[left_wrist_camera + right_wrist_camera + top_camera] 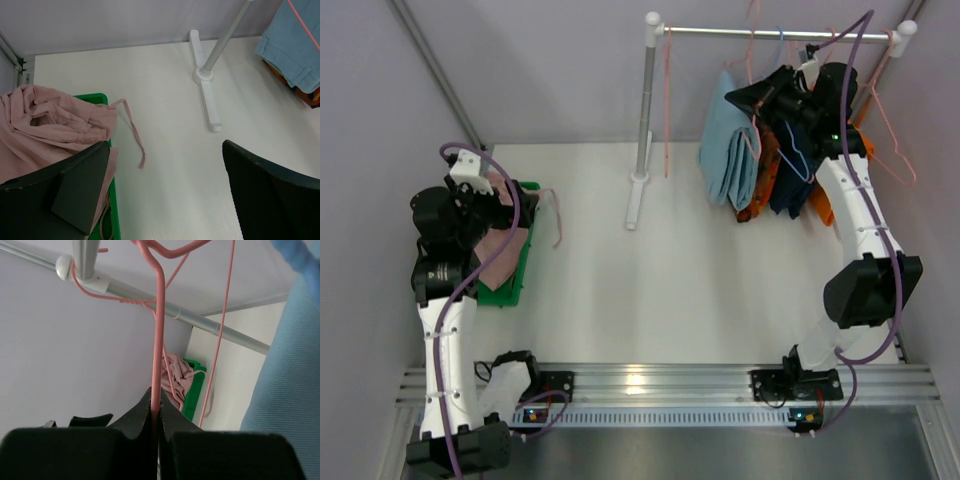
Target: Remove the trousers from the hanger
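Dusty pink trousers [506, 246] lie crumpled in a green bin [510, 285] at the left; they also show in the left wrist view [50, 125]. My left gripper [165, 185] is open and empty beside them, one finger over the bin's edge. Light blue trousers [730, 150], orange-and-red patterned ones [761, 192], navy ones [790, 185] and plain orange ones [821, 206] hang from pink and blue hangers on the rail [780, 33]. My right gripper [155, 395] is up by the rail, shut on the thin pink hanger wire [158, 335], next to the light blue cloth [290, 390].
The rack's white post [646, 100] and its foot [636, 205] stand at the table's back centre. An empty pink hanger [892, 140] hangs at the rail's right end, and a loose pink wire [667, 100] hangs by the post. Grey walls close in on both sides.
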`<control>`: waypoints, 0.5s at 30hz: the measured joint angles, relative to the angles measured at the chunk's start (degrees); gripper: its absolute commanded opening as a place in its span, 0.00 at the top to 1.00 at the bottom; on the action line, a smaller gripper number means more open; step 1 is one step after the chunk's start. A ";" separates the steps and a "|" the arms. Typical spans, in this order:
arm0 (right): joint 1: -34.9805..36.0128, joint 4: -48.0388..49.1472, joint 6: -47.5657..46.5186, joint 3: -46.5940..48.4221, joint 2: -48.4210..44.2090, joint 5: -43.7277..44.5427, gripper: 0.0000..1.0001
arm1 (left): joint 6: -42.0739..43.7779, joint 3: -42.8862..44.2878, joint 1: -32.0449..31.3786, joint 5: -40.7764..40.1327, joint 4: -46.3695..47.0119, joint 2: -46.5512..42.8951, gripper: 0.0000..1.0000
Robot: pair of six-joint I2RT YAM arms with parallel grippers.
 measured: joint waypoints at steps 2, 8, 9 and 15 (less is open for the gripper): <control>-0.44 1.40 1.66 0.00 0.00 -0.37 1.00 | 0.00 0.00 0.00 0.24 0.02 0.00 0.01; -1.09 3.85 6.29 -0.20 -0.87 -1.29 1.00 | 0.87 0.02 0.00 2.29 1.18 0.11 0.01; -1.11 3.91 6.78 -0.31 -1.36 -1.40 1.00 | 1.09 0.11 0.00 2.73 1.51 0.28 0.01; -1.14 6.75 9.57 -6.16 -8.85 -1.90 1.00 | 1.51 4.11 -1.77 4.98 5.42 5.33 0.01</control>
